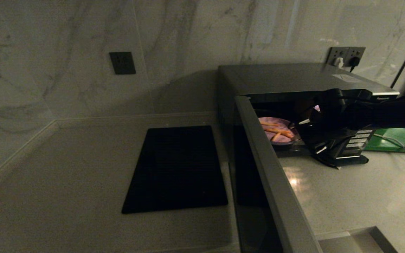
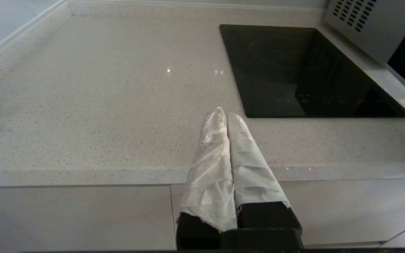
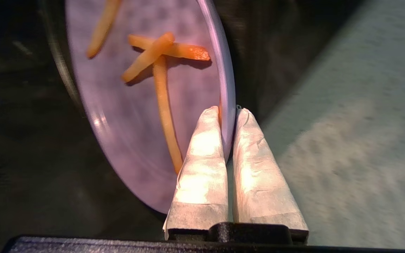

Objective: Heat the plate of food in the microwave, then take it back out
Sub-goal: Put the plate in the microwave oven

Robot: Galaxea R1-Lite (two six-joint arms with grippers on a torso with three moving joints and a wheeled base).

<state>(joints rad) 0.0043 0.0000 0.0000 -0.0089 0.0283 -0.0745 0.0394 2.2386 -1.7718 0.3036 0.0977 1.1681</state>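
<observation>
The microwave (image 1: 287, 75) stands at the back right of the counter with its door (image 1: 269, 175) swung open toward me. Inside its dark cavity sits the lavender plate of food (image 1: 276, 130), carrying a few orange-tan sticks. My right gripper (image 3: 227, 111) reaches into the opening and is shut on the plate's (image 3: 135, 116) near rim, one taped finger above it and one below. In the head view the right gripper (image 1: 302, 131) is at the plate's right edge. My left gripper (image 2: 224, 113) hangs shut and empty over the counter's front edge, left of the black panel (image 2: 304, 70).
A flat black rectangular panel (image 1: 178, 168) lies in the counter left of the microwave door. A green board (image 1: 396, 140) rests on the counter to the right of the microwave. A wall socket (image 1: 346, 56) with plugs sits behind the oven.
</observation>
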